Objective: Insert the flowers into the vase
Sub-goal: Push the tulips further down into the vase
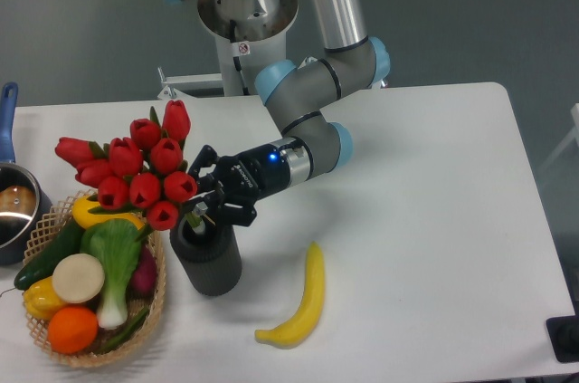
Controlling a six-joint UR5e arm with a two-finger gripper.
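White table (434, 175) under a grey wall. From the left – a wicker basket (154, 306) of vegetables, then red tulips (136, 175) leaning toward 10 o'clock, stems inside the dark vase (206, 261). Gripper (204, 199) is pinching the stems just above the rim. At 4 o'clock from the vase – a banana (301, 301).

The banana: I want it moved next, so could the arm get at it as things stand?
Probably not yet: the gripper is shut on the flowers over the vase. Once it lets go, the banana lies alone on the bare table nearby, nothing over it.
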